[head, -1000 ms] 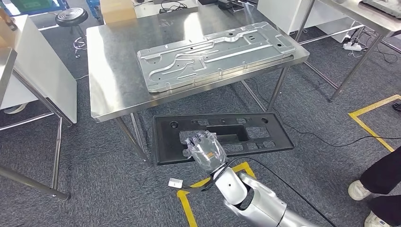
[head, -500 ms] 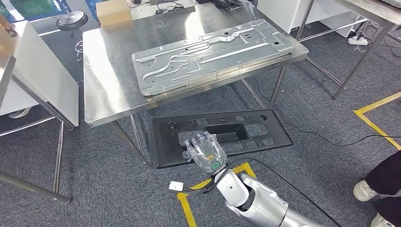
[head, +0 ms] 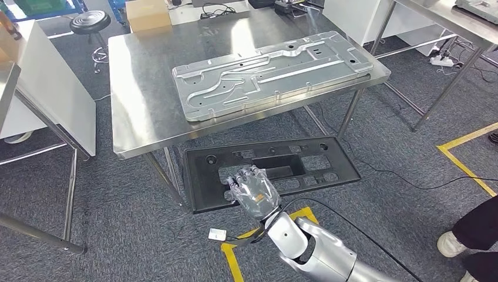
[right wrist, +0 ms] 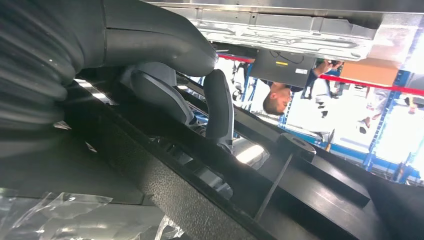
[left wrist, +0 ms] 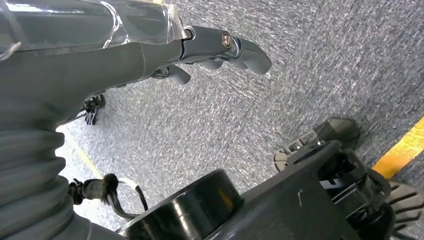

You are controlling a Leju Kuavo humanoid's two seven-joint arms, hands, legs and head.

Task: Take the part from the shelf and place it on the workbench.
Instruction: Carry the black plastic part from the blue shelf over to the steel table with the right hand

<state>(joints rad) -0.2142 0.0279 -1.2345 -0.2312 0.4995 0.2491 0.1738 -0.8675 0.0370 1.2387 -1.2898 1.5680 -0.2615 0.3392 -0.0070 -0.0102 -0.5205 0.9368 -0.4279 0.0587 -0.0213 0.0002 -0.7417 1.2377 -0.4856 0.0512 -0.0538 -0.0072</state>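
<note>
Down low in the head view, the right hand [head: 253, 192] grips the near edge of a long black plastic panel [head: 276, 167], its fingers [head: 246, 174] hooked over the rim. The panel is held flat and sits below the front edge of the steel table [head: 141, 111], all of it in front of the tabletop. It has several rectangular cut-outs and round holes along its length. In the right wrist view the thick grey thumb [right wrist: 150, 45] and darker fingers [right wrist: 219, 107] close around a ridge of the same black panel [right wrist: 280, 195], with the front edge of the table [right wrist: 280, 25] and the metal sheet on top beyond them.

On the tabletop lies a large grey pressed-metal sheet [head: 270, 73] with raised channels, set at a slant across the surface and reaching close to the front right corner. A cardboard box [head: 147, 13] stands behind the table, and a black round stool [head: 89, 22] stands on the carpet [head: 117, 217] beside it.

Yellow tape [head: 235, 252] marks the floor under the right arm, with a small white tag [head: 216, 234] just beside it. A person's dark trouser leg and pale shoe [head: 455, 244] show at the right edge.

The left hand [left wrist: 150, 55] hangs over grey carpet [left wrist: 280, 100], its fingers [left wrist: 240, 47] curled loosely with nothing in them.
</note>
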